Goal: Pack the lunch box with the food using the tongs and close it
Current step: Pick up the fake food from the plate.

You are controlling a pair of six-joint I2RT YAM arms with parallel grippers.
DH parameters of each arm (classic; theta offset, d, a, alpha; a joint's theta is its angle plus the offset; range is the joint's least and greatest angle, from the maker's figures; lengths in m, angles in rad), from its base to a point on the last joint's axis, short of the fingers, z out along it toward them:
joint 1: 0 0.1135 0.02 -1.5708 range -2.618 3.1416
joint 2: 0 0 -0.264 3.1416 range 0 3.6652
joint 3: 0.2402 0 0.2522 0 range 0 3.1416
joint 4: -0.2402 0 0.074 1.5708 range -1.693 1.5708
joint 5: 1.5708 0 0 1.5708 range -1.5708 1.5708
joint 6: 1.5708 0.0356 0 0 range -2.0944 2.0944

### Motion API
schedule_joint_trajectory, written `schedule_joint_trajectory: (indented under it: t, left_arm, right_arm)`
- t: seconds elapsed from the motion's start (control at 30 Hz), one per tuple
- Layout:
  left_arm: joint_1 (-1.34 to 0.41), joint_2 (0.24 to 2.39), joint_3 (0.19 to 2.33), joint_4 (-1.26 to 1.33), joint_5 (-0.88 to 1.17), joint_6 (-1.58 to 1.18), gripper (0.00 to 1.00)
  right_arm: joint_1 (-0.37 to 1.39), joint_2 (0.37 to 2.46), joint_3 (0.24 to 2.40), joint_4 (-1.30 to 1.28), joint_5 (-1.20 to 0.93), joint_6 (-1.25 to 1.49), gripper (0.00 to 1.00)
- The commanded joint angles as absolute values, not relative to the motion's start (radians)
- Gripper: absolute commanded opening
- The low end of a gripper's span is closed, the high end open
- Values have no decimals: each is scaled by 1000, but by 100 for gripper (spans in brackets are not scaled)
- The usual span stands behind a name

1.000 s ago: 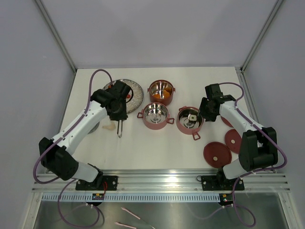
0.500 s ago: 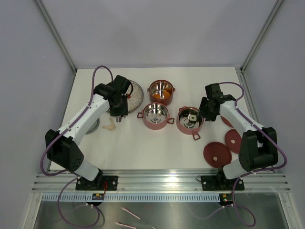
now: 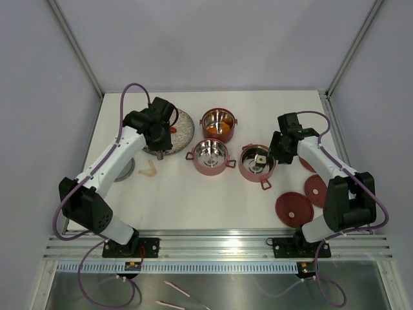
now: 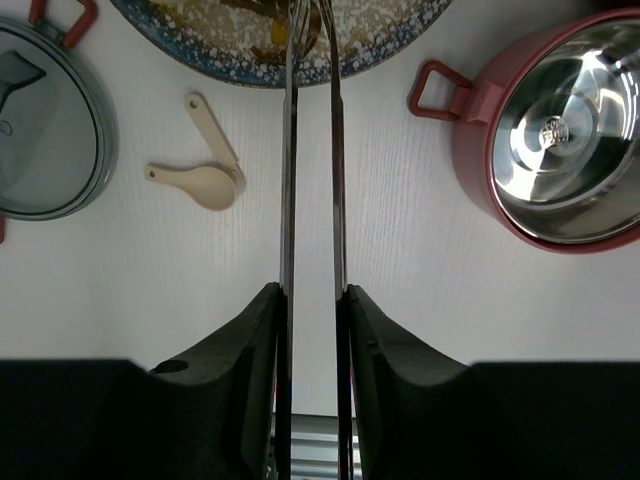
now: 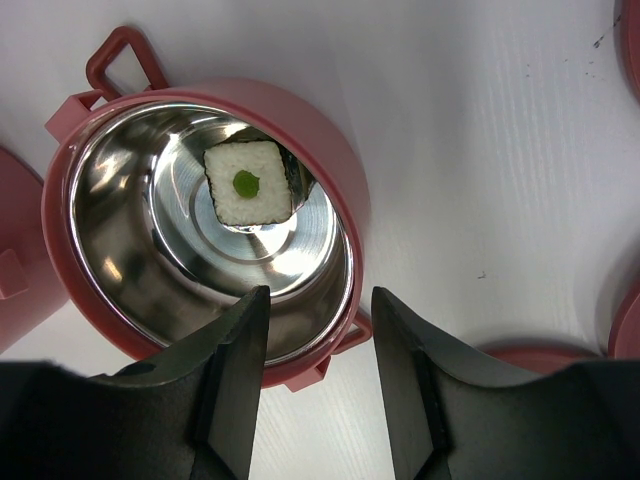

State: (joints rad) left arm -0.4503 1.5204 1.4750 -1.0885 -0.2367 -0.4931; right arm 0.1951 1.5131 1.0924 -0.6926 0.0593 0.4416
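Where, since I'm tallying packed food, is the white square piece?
Right wrist view: the white square piece lies inside the rightmost red tier, just ahead of the right gripper.

This is a robotics lab test cell. A white tabletop [image 3: 193, 200] is boxed in by plain grey panels [image 3: 213, 45] on aluminium posts [image 3: 76, 48], which rise beyond the left tool [image 4: 312, 295] and the right tool [image 5: 312, 300] and to their outer sides. Behind both tools, an aluminium rail [image 3: 213, 242] carries the bolted arm bases [image 3: 132, 245], and purple cables [image 3: 121, 119] loop along the arms.
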Motion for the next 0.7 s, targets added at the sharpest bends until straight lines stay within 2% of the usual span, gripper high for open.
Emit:
schedule_joint_trajectory:
  t: [0.0,0.27,0.67]
  left_arm:
    - [-440,1471,1555,-1037,-320,-476,34]
    - [-390,1543,1611,-1005,-341,-434,36]
    - [-339,1612,1641,-991,-221,-437,36]
  right_arm:
    - [192,1509,1117,-678,55,430,53]
    - [190,1497,1117,-687,60,433,53]
    - [190,1493,1109,-696,61,443,53]
